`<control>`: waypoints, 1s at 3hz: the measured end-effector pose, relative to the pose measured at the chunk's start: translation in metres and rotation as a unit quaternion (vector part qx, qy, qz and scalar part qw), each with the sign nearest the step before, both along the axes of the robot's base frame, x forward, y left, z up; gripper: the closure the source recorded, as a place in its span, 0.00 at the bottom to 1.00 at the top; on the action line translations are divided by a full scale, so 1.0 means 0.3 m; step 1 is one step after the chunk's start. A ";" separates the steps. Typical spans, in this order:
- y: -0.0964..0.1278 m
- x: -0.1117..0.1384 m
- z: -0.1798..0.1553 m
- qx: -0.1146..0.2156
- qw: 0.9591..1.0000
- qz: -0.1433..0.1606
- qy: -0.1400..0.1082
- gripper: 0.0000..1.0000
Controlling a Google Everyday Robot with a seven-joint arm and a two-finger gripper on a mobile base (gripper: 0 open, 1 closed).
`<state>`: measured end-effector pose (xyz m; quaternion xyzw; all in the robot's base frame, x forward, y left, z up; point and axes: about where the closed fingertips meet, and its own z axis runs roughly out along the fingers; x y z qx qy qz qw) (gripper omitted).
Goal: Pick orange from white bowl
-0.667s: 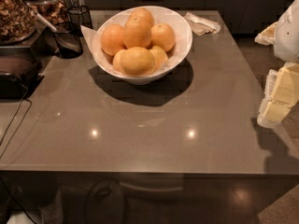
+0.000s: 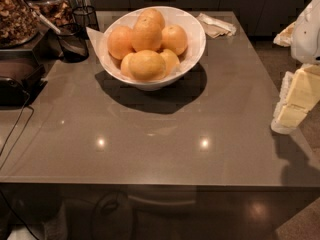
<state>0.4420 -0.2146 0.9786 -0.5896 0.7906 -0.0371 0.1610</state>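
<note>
A wide, glossy white bowl [image 2: 194, 51] stands on the grey table [image 2: 150, 144] at the back middle. It holds several oranges; the top one [image 2: 146, 34] sits highest and another [image 2: 146, 65] lies at the front. My gripper [image 2: 294, 103], cream and white, hangs at the right edge of the view. It is beyond the table's right side, well to the right of the bowl and lower in the picture. It touches nothing. The white arm [image 2: 309, 31] shows above it.
Two small dark wire-mesh cups [image 2: 74, 44] stand left of the bowl. Jars of nuts [image 2: 15, 14] and a dark appliance [image 2: 15, 81] with a cable fill the left edge. A crumpled napkin [image 2: 216, 25] lies at the back right.
</note>
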 end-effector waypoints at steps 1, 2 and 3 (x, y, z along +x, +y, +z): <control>0.067 0.080 0.035 0.033 0.999 -0.029 -0.003 0.00; 0.147 0.165 0.067 0.057 0.997 -0.039 0.013 0.00; 0.249 0.246 0.072 0.063 0.997 -0.020 0.027 0.00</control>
